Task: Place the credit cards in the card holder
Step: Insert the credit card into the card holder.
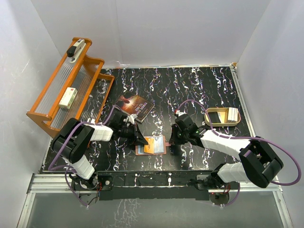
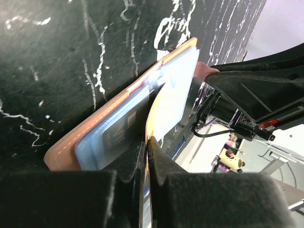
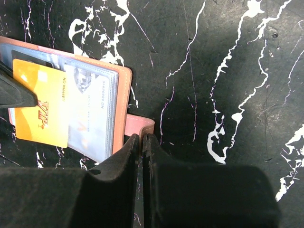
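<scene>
Seen from above, an open card holder (image 1: pixel 161 148) lies near the front edge of the black marble table (image 1: pixel 199 90). The left hand (image 1: pixel 141 138) and right hand (image 1: pixel 174 137) flank it, with bare table beyond.

Left wrist view: the left hand is pinched closed on the edge of a yellow card (image 2: pixel 171 95), which slants over the holder's clear sleeves.

Right wrist view: the right hand is closed, its tips against the holder's tab (image 3: pixel 142 124). Open table lies to the right.

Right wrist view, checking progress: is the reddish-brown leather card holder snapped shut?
No, the reddish-brown leather card holder lies open, clear sleeves showing.
</scene>
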You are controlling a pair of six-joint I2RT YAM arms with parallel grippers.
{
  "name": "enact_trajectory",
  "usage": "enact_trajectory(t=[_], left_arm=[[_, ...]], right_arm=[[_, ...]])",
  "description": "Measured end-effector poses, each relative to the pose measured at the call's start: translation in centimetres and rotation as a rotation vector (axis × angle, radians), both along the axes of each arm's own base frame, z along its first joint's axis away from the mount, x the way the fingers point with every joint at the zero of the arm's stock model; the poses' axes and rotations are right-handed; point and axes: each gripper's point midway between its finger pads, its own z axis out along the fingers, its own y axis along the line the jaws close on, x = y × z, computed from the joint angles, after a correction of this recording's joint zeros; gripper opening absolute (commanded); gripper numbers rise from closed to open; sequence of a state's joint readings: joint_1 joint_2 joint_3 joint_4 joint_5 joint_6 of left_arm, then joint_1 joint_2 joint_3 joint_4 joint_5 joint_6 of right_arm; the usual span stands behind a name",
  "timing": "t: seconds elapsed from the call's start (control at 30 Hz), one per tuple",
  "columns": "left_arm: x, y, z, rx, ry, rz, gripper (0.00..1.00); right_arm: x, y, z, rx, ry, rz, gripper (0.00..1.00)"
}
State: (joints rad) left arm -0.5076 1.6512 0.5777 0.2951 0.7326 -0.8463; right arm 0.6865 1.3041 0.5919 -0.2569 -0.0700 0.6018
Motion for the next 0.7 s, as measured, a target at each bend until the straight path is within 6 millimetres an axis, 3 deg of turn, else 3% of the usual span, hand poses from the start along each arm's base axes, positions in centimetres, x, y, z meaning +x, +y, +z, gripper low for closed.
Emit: enact_trajectory(t=[0.7], left_arm=[[0.22,-0.44,-0.86,0.009,0.019,0.092,0.00]], right_arm=[[-0.10,0.16,-0.25,0.023,0.010,-0.024,0.00]])
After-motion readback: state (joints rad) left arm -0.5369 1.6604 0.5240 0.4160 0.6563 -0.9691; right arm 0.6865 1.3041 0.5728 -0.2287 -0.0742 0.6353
